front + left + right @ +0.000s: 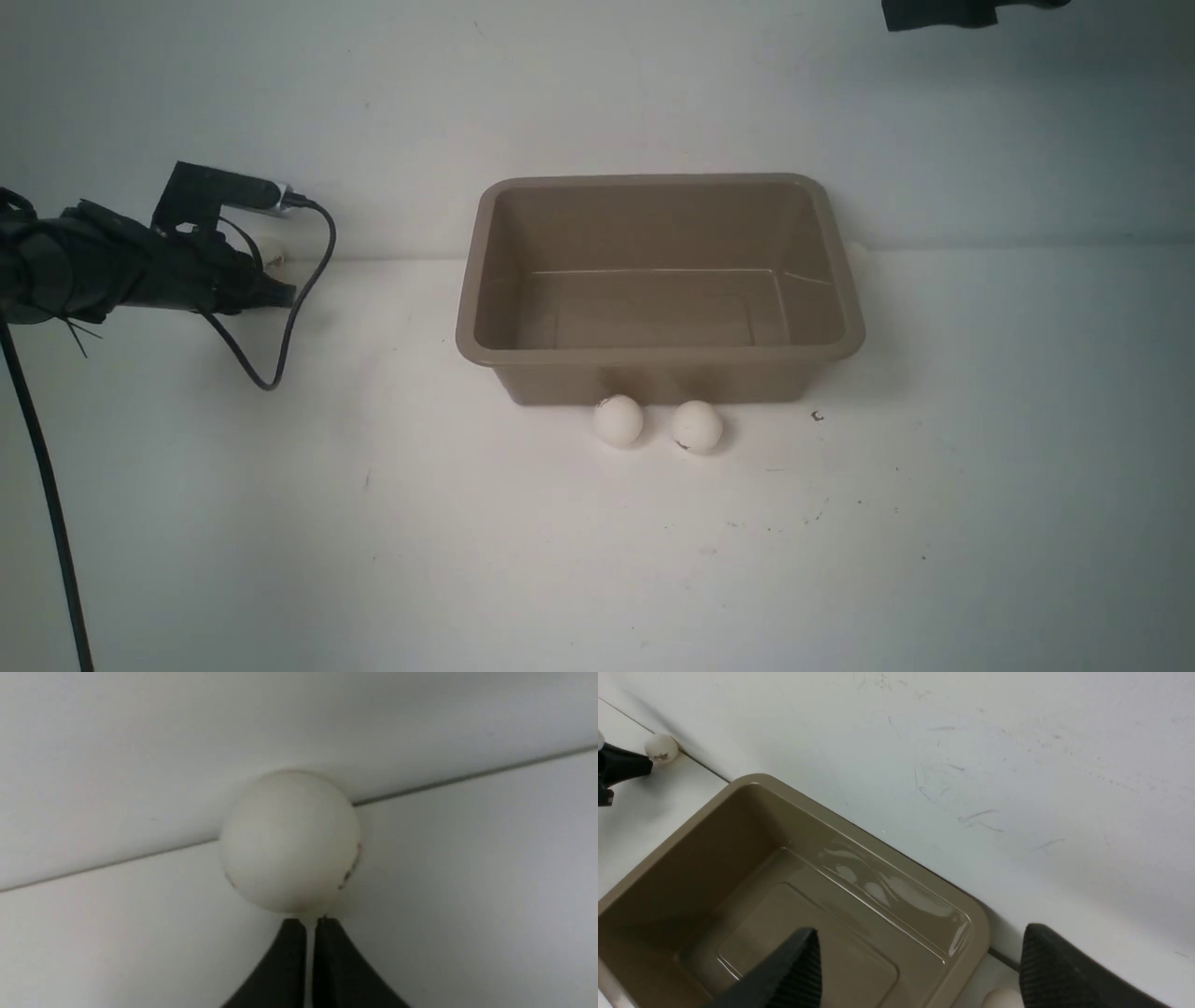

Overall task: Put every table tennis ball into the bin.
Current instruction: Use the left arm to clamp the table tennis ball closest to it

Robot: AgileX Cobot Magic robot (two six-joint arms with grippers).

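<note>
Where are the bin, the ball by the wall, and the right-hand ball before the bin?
bin (653,357): front view, near rim's middle.
ball by the wall (289,842): left wrist view, its centre.
right-hand ball before the bin (696,427): front view, its centre.

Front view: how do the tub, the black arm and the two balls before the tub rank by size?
1. Tub.
2. Black arm, partly cut off at the edge.
3. Left ball and right ball: smallest, and alike to each other.
</note>
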